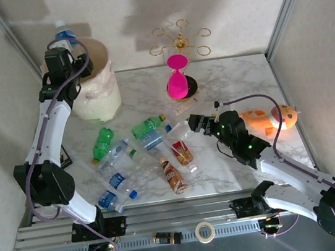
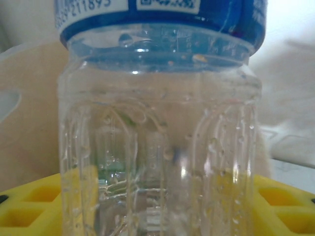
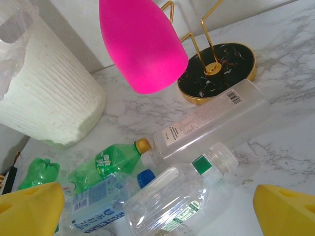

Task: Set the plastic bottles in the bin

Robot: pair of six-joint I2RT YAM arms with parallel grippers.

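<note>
**Left:** the left gripper (image 1: 63,48), raised high, is clamped on a clear blue-labelled bottle (image 1: 65,33). It holds the bottle at the left rim of the lined bin (image 1: 101,97), apparently so that letting go drops it inside.

**Centre:** the remaining bottles (image 1: 151,139) lie heaped on the marble table (image 1: 236,84), the nearest just in front of the bin.

**Right:** the right gripper (image 1: 196,123) hovers low with its jaws spread wide. A clear green-labelled bottle (image 3: 172,201) lies below the gap and is probably the next pick.
</note>
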